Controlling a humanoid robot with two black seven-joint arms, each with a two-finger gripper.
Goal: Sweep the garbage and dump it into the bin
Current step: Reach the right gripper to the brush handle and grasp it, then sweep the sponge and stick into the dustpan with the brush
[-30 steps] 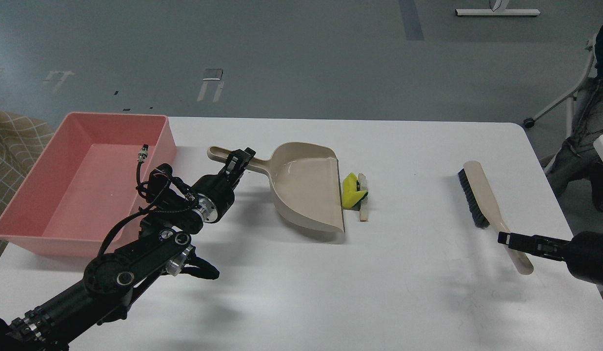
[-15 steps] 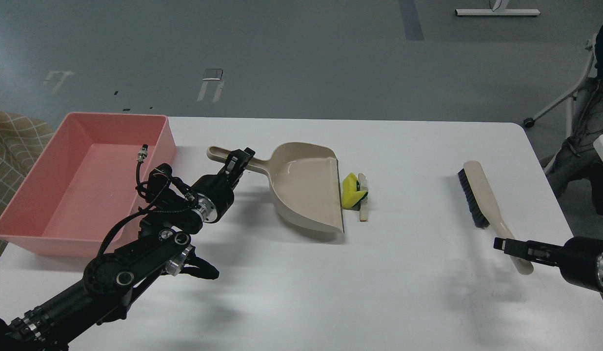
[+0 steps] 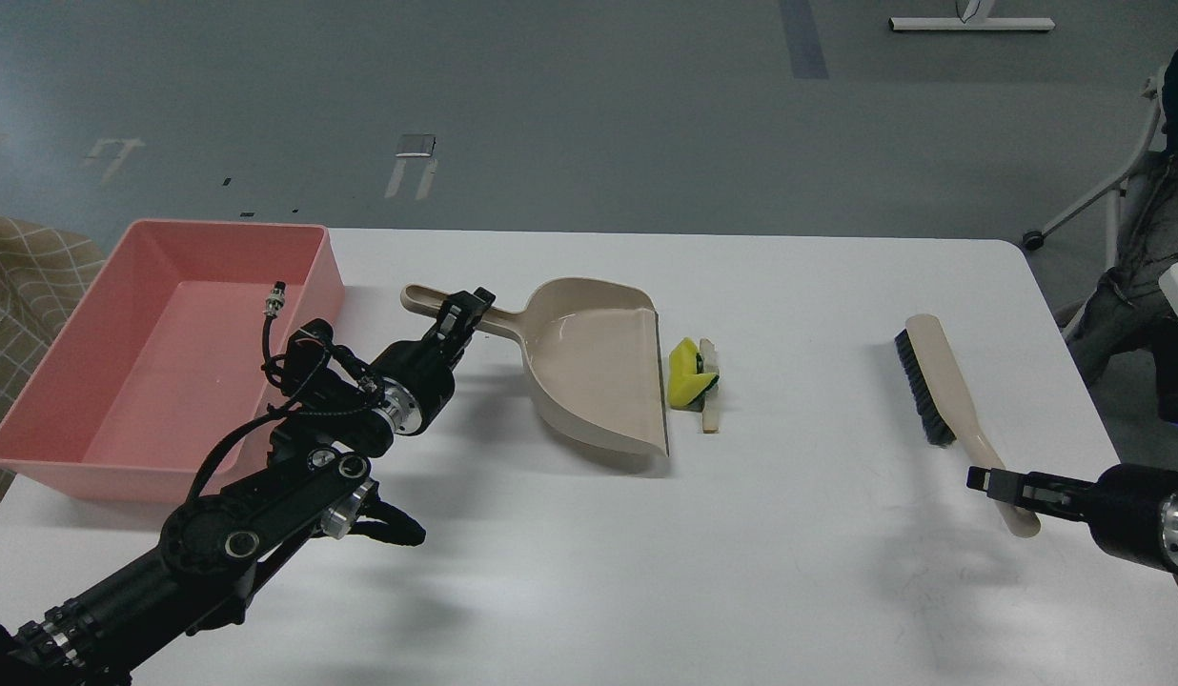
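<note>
Garbage (image 3: 693, 373) lies lengthwise along the dustpan (image 3: 599, 367) lip.

Right end effector (image 3: 987, 480) seen side-on over brush (image 3: 951, 398) handle tip, finger gap unreadable. Right arm cut by right edge. Left end effector (image 3: 463, 314) hides part of dustpan (image 3: 589, 362) handle.

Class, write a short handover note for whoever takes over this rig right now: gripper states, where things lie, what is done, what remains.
Left gripper: at the dustpan handle; grip cannot be confirmed.
Right gripper: at the brush handle's near end; closure unclear.
Garbage: on the table, just outside the dustpan's open edge.
Bin: far left, with no scraps visible in it.
Done: both arms at their tools.
Left: sweep scraps into the dustpan, tip them into the bin.
</note>
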